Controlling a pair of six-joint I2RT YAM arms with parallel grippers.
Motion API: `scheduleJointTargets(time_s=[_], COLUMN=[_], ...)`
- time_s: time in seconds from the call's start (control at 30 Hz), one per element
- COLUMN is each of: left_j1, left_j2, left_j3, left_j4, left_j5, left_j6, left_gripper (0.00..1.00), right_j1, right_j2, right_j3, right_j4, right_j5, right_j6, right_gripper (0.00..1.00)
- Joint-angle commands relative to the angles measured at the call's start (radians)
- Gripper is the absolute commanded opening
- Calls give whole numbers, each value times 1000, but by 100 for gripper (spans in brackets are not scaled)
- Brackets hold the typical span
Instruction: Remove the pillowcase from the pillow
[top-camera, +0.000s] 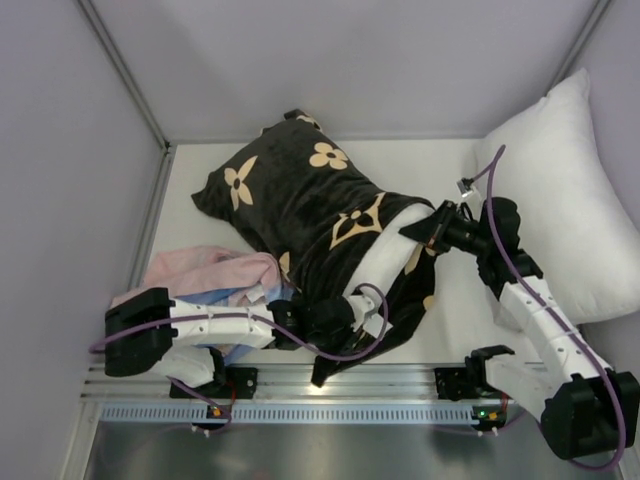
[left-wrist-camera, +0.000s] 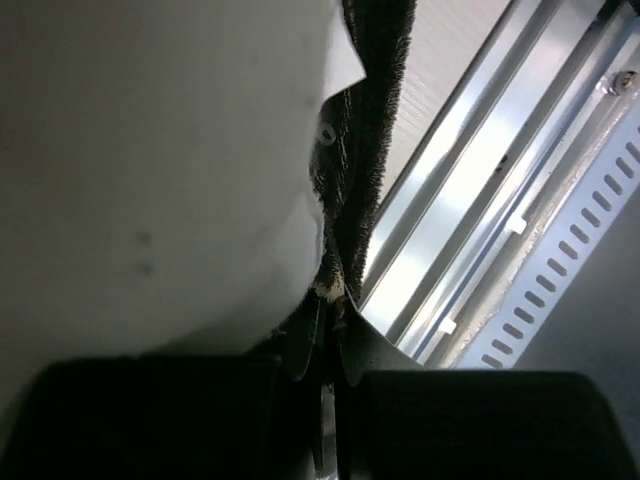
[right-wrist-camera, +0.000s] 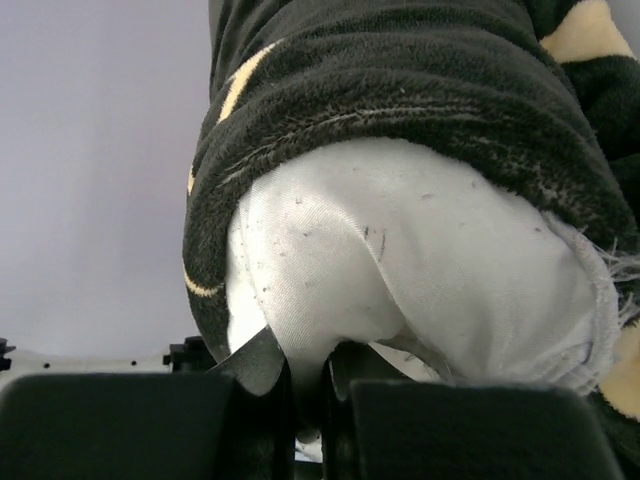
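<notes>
The black plush pillowcase (top-camera: 300, 195) with tan flowers lies diagonally across the table. Its open end faces the near right corner. The white pillow (top-camera: 392, 250) bulges out of that opening. My right gripper (top-camera: 427, 229) is shut on a pinch of the pillow's white fabric (right-wrist-camera: 400, 260), and the jaws (right-wrist-camera: 308, 362) close under the bulge ringed by the pillowcase hem (right-wrist-camera: 400, 90). My left gripper (top-camera: 340, 325) is at the near end, shut on the pillowcase's black edge (left-wrist-camera: 375, 110). In the left wrist view its jaws (left-wrist-camera: 333, 305) meet on that hem, beside white pillow fabric (left-wrist-camera: 150, 160).
A second plain white pillow (top-camera: 570, 190) leans against the right wall. Pink (top-camera: 205, 268) and light-blue (top-camera: 228, 297) cloths lie bunched by the left arm. The slotted metal rail (top-camera: 330, 395) runs along the near edge, just under the left gripper (left-wrist-camera: 520, 230). Walls close in the back and sides.
</notes>
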Motion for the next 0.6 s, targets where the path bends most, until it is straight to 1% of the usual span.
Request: scheduleJointTargets(time_s=[0.0, 0.03, 0.1, 0.13, 0.2, 0.23, 0.33, 0.37, 0.47, 0.5, 0.53, 0.57], left_j1=[-63, -68, -68, -68, -68, -68, -68, -68, -66, -66, -66, -66], left_j2=[24, 21, 1, -12, -54, -68, -130, -165, -215, -219, -219, -216], left_j3=[-75, -89, -119, -130, -153, -155, -130, -121, -80, -66, -46, 4], left_j4=[6, 8, -15, -47, -66, -113, -187, -234, -271, -271, -271, -271], left_j5=[-34, -121, -229, -334, -412, -497, -611, -680, -783, -798, -809, -817], left_j6=[-158, -209, -279, -357, -410, -468, -529, -537, -518, -496, -434, -391], left_gripper=[0, 0, 0, 0, 0, 0, 0, 0, 0, 0, 0, 0], right_j1=[-5, -14, -28, -52, -88, -124, -178, -203, -240, -243, -243, -243], right_j2=[-13, -18, -36, -47, -82, -93, -125, -133, -156, -165, -170, -173], right_j3=[135, 141, 164, 175, 192, 198, 235, 237, 208, 177, 160, 140], right_j4=[159, 157, 143, 124, 76, 59, -67, -87, -116, -119, -122, -124], right_j5=[83, 86, 87, 90, 103, 106, 141, 142, 97, 83, 66, 45], right_j6=[91, 121, 140, 143, 140, 122, 45, 31, 8, -3, -9, -18], right_gripper=[0, 0, 0, 0, 0, 0, 0, 0, 0, 0, 0, 0])
